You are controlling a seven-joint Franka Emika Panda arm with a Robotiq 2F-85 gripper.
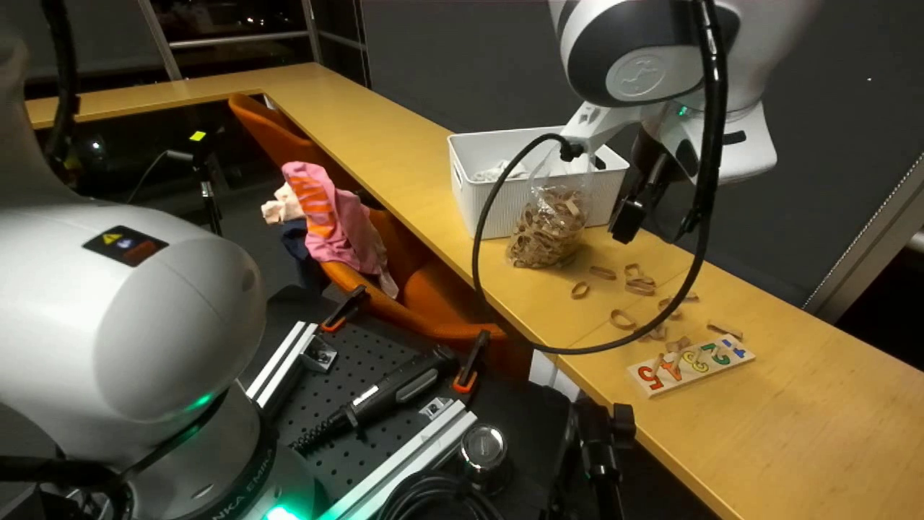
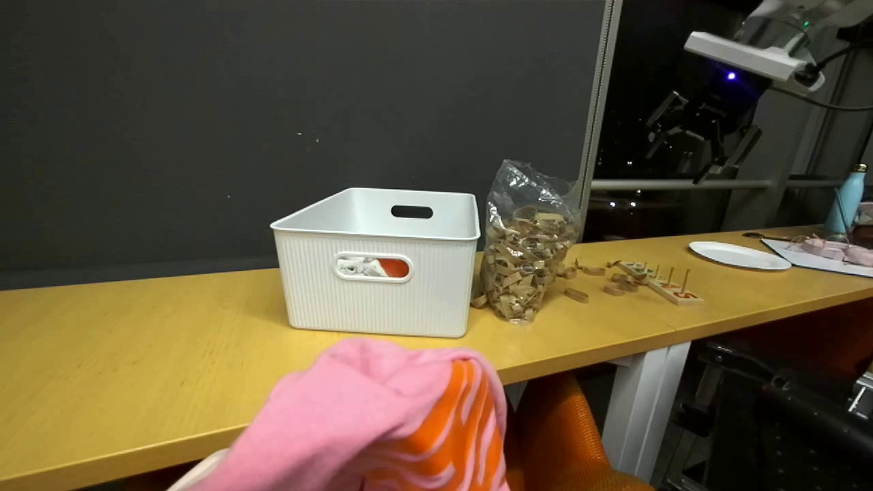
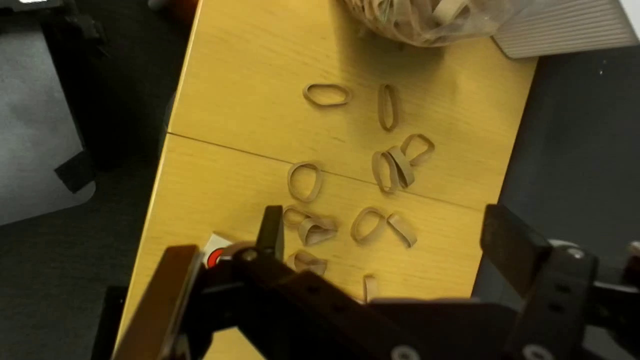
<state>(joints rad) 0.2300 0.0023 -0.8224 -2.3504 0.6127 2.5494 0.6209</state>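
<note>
While the gripper [image 3: 384, 230] hangs spread above loose rubber bands [image 3: 402, 230], only an exterior view catches the white plate [image 2: 739, 256]. It's around 3 o'clock there.

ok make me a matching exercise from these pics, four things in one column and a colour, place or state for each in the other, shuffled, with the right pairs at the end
Column one
1. storage bin
2. loose tan bands
3. pink cloth
4. jaws

Column two
A. draped over an orange chair
B. open, holding nothing
C. white, ribbed on the outside
D. scattered on the table

Right pairs: 1-C, 2-D, 3-A, 4-B
</note>
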